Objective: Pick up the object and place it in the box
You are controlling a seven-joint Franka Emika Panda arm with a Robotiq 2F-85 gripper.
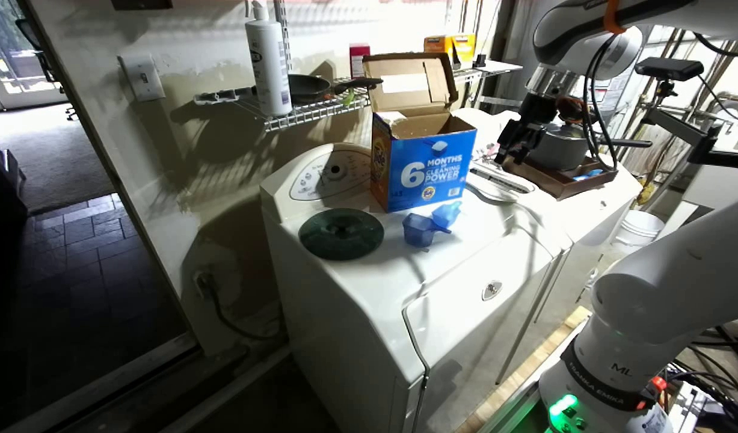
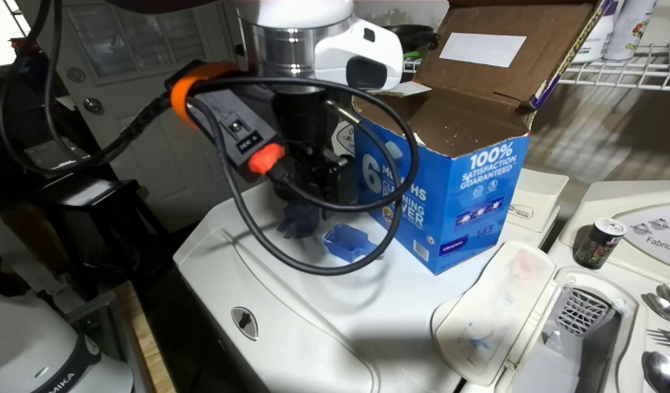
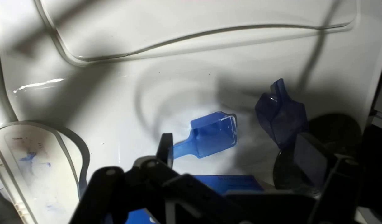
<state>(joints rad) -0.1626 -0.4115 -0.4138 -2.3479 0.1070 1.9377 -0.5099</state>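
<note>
Two translucent blue plastic scoops (image 3: 214, 137) sit on a white laundry machine (image 1: 381, 282) beside a brown cardboard box (image 1: 429, 159), its lid (image 1: 414, 84) raised and blue side bearing a big white "6", while the black claw (image 3: 238, 152) hangs with fingers (image 3: 310, 160) wide apart.

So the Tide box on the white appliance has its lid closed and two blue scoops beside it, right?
No, the lid isn't closed: it stands open, as both exterior views show. The Tide box is on the white appliance, with two blue scoops beside it.

Blue-sided cardboard box (image 1: 432, 171) upright on white appliance (image 1: 381, 288), lid open.
</note>
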